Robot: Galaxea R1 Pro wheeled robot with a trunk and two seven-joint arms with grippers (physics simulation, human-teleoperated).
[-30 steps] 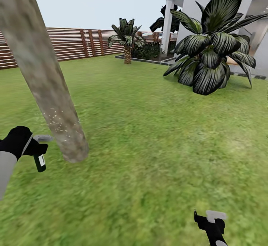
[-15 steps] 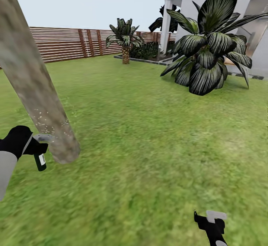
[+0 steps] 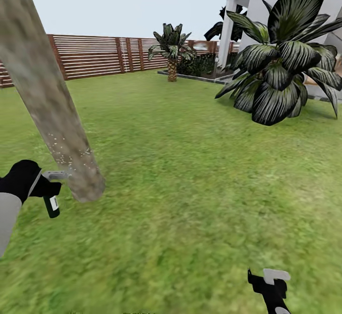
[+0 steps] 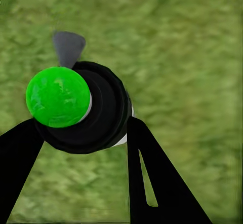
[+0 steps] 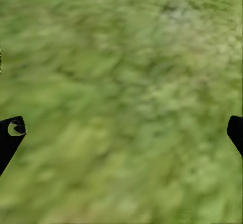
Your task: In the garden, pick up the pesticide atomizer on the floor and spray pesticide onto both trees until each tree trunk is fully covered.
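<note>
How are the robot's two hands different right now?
The left gripper is shut on the pesticide atomizer; the right gripper holds nothing, and its fingers are spread wide over the grass. The left gripper is close beside the tree trunk; the right gripper is low and well away from it. Both are black.
</note>
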